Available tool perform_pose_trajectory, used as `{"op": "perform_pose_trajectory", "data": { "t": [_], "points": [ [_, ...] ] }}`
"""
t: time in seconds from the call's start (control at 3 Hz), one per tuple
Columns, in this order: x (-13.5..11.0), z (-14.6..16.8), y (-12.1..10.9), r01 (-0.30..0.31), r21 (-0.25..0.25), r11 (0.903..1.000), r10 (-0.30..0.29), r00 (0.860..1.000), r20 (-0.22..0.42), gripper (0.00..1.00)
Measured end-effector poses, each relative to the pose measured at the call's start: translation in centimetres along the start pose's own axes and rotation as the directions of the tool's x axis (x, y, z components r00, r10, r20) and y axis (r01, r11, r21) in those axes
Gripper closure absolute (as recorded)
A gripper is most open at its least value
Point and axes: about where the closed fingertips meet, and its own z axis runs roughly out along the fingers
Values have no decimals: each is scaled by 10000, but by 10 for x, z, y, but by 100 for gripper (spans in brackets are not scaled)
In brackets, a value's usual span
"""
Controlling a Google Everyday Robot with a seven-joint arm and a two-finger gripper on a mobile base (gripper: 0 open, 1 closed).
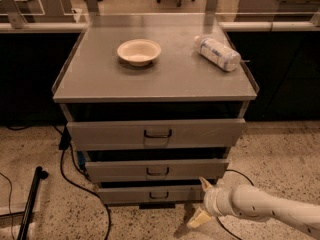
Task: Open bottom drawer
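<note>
The bottom drawer (pixel 150 194) is the lowest and narrowest of three grey fronts on the grey cabinet, with a small dark pull handle (pixel 159 195) at its centre. Its front stands roughly in line with the drawers above. My gripper (pixel 201 201) comes in from the lower right on a white arm. It sits just right of the bottom drawer's right end, low near the floor. Its two pale fingers (pixel 198 219) are spread apart and hold nothing. The gripper is well right of the handle.
A cream bowl (pixel 139 51) and a lying plastic bottle (pixel 217 53) rest on the cabinet top (pixel 100 79). The top drawer (pixel 156 133) and middle drawer (pixel 156 170) sit above. Black cables (pixel 75 179) and a dark pole (pixel 30 204) lie on the speckled floor at left.
</note>
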Motion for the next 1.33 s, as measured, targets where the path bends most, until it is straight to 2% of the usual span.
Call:
{"op": "perform_pose_trajectory", "data": {
  "t": [0.33,1.0,1.33],
  "points": [
    [17,29,-11,-265,45,9996,266,9993,-251,0],
    [46,67,-25,-642,30,9979,642,9975,-311,0],
    [56,83,-24,-681,-327,9971,682,9977,6,0]
  ]
}}
